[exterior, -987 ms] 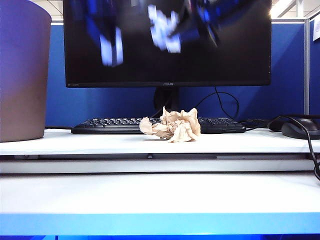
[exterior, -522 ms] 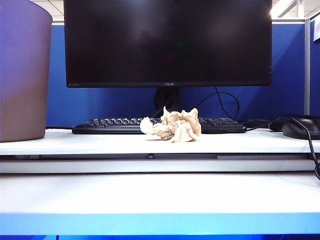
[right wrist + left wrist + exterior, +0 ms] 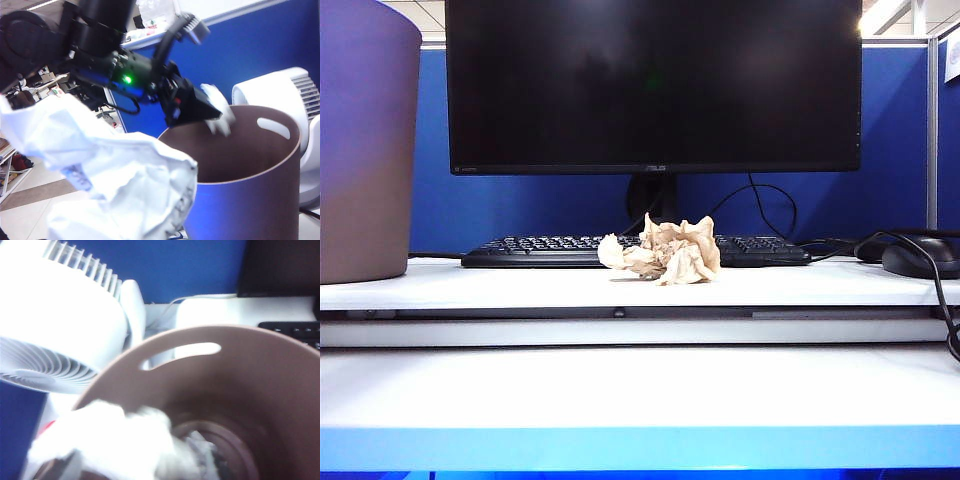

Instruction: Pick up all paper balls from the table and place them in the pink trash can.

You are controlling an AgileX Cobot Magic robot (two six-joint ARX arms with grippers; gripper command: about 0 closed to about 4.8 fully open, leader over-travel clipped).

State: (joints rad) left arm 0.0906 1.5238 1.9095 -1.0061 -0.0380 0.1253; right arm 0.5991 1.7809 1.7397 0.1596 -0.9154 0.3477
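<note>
Your left gripper (image 3: 212, 112) spreads, white wad (image 3: 220, 116) directly above the pink trash can (image 3: 250, 165); right gripper pinches another paper ball (image 3: 125, 180) beside it.

black monitor (image 3: 655, 85), keyboard (image 3: 550, 250), dark mouse (image 3: 918, 260), white fan (image 3: 55, 320)

A tan paper ball (image 3: 663, 251) is lying on the white table (image 3: 620, 390) with blue trim. The bin (image 3: 365, 150) is showing mauve-pink. White paper balls (image 3: 120, 175) are filling the wrist views beside a white fan (image 3: 55, 325).
</note>
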